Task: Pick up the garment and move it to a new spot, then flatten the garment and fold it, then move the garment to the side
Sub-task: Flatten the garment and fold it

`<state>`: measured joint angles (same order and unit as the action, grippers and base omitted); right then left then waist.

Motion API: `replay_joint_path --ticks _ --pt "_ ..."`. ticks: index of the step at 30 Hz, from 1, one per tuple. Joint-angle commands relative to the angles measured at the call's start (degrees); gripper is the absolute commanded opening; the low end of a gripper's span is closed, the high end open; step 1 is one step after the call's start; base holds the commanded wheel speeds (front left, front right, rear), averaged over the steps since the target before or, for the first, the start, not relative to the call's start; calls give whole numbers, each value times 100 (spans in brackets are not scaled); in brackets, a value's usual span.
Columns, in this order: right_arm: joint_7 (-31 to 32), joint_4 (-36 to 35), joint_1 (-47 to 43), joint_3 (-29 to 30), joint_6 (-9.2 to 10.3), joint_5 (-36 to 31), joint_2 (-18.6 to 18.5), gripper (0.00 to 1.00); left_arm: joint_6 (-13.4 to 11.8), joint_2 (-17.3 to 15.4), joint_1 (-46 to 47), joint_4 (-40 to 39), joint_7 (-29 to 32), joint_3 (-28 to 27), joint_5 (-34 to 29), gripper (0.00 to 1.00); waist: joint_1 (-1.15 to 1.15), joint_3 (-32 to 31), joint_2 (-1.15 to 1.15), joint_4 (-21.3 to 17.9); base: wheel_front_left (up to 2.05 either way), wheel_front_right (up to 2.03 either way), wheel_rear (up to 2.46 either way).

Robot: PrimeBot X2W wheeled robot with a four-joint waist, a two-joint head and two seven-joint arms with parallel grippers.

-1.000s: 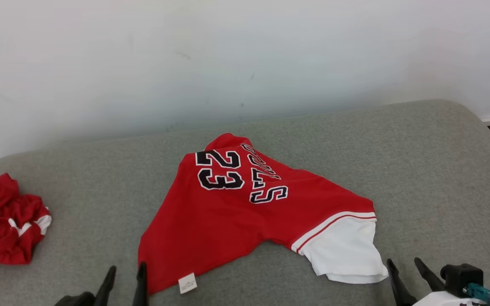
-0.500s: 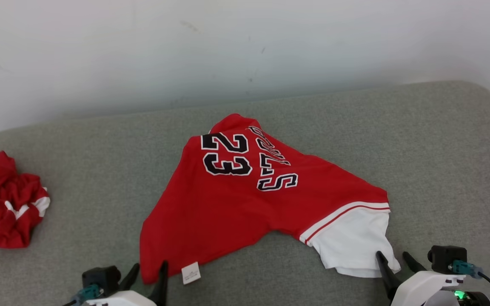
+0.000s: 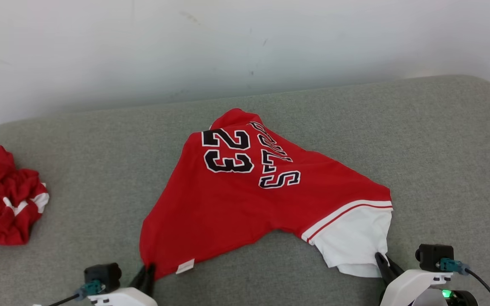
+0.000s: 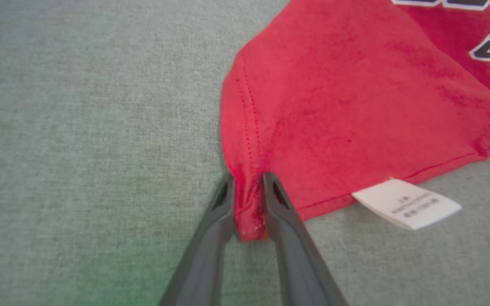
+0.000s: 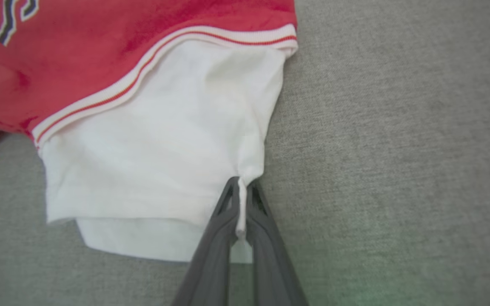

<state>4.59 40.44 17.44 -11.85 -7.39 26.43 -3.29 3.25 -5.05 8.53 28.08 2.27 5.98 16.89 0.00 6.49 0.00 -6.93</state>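
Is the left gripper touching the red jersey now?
Touching. In the left wrist view the left gripper clamps a corner of the red jersey.

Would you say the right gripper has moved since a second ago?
Yes. The right gripper has come in leftward, from the grey cushion beside the white sleeve onto its corner, which its fingers now pinch.

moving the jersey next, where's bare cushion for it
Widest: cushion right of the jersey, out to its rounded edge. Narrower: between jersey and crumpled red garment. Crowded in front, where left gripper and right gripper pinch it.
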Motion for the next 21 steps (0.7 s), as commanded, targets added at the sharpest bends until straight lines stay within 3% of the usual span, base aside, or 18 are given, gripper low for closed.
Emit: replay_joint_path --ticks 1,11,21 --pt "-18 133 -131 -96 -17 36 64 0 -17 46 -109 104 99 83 35 0 0 -18 0 7 0 0 0" --pt "-357 -171 113 -174 -11 155 -84 0 -134 -147 -175 -334 230 16 78 0 0 -200 0 7 0 0 0" --pt "737 -1392 170 -185 -11 692 -402 0 -123 -585 -134 -1661 1409 -1 177 0 0 -292 0 30 0 0 0"
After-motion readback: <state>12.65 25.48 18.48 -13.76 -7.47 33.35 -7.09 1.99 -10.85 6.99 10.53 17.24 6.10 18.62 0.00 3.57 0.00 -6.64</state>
